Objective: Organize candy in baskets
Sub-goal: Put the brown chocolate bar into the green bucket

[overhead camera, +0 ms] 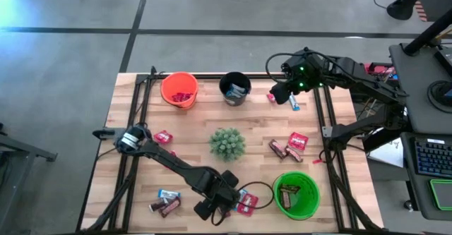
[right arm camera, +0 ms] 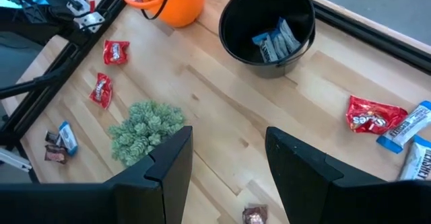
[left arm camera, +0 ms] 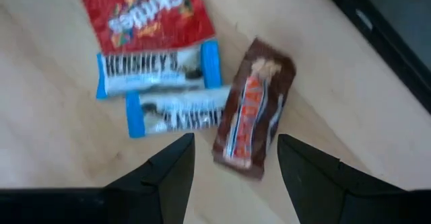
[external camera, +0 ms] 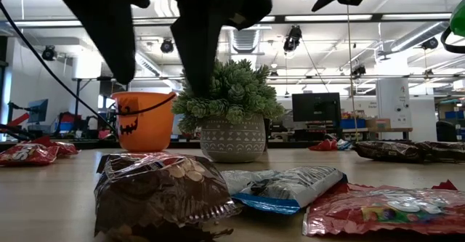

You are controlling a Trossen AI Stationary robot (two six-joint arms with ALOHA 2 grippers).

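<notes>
Nearest the low camera, a brown candy bar (external camera: 161,192) lies on the table (overhead camera: 198,125) with a blue-and-silver bar (external camera: 285,187) and a red packet (external camera: 385,207) to its right. Farther left, the left arm reaches diagonally to the table's near edge, its left gripper (left arm camera: 232,170) hanging over the brown bar (left arm camera: 254,107) with fingers partly open and holding nothing. Along the far side stand the orange basket (overhead camera: 179,89) and black basket (overhead camera: 235,88); the green basket (overhead camera: 296,195) sits near right. At far right, the right gripper (overhead camera: 281,94) hovers with fingers partly open and empty, beside loose candy (overhead camera: 294,101).
</notes>
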